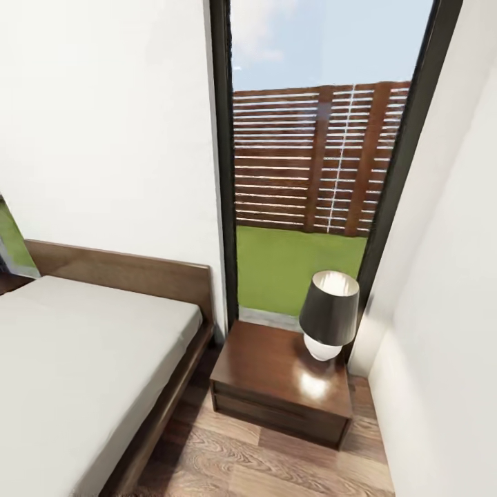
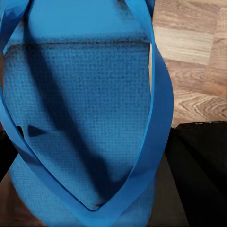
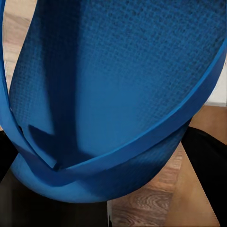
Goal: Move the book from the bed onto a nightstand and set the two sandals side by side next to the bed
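Head view, left: bed (image 1: pixel 90 359), set with its headboard against the white wall, mattress plain. Right of it: nightstand (image 1: pixel 276 376), stood just beside the bed frame under the window (image 1: pixel 304 172), with a lamp (image 1: pixel 328 314) at the far right of its glossy top; the rest left free, judged room enough for the book. Left wrist view: one blue sandal (image 2: pixel 85 118), hung close before the lens above the plank floor (image 2: pixel 194 61), apparently carried toward the bedside; left hand's closure could not be told. Right wrist view: second sandal (image 3: pixel 118 94), hung likewise; right hand's closure could not be told.

Bright blue sandals (image 2: pixel 85 118), dark-brown glossy nightstand (image 1: pixel 276 376), pale grey mattress (image 1: pixel 76 359), wood-grain floor (image 1: pixel 255 462).
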